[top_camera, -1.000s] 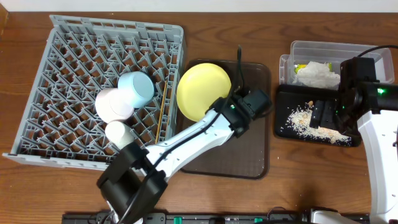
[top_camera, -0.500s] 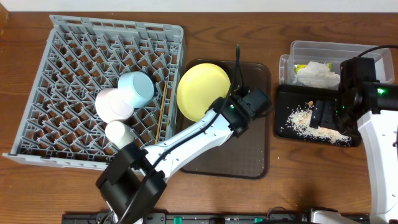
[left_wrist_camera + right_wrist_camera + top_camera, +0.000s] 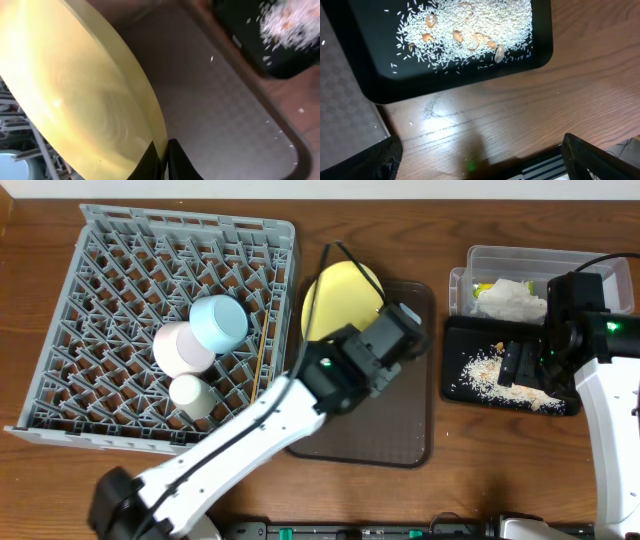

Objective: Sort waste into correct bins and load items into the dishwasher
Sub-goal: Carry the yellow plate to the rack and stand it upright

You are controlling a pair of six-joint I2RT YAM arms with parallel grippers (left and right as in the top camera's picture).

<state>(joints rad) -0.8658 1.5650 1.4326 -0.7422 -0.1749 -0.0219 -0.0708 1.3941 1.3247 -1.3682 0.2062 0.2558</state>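
Note:
My left gripper [image 3: 162, 151] is shut on the rim of the yellow plate [image 3: 75, 90]. The plate [image 3: 340, 295] is held tilted on edge over the back left of the brown serving tray [image 3: 390, 430], beside the grey dish rack [image 3: 180, 220]. In the rack lie a light blue bowl [image 3: 220, 323], a pale bowl [image 3: 180, 348], a small white cup [image 3: 190, 393] and chopsticks [image 3: 263, 350]. My right gripper [image 3: 480, 160] hangs open over the wood at the black tray's [image 3: 380, 85] near edge, holding nothing. Rice crumbs [image 3: 465, 25] cover that tray.
Behind the black tray [image 3: 455, 350] stands the clear tub [image 3: 540, 260], with a white napkin [image 3: 510, 298] and a green-yellow wrapper [image 3: 483, 288] inside. A few grains lie on the brown tray [image 3: 215, 115]. The right arm [image 3: 610, 400] runs along the table's right side.
My left arm has lifted the yellow plate off the brown tray, tipped it up on edge and carried it toward the back. The right arm has not moved.

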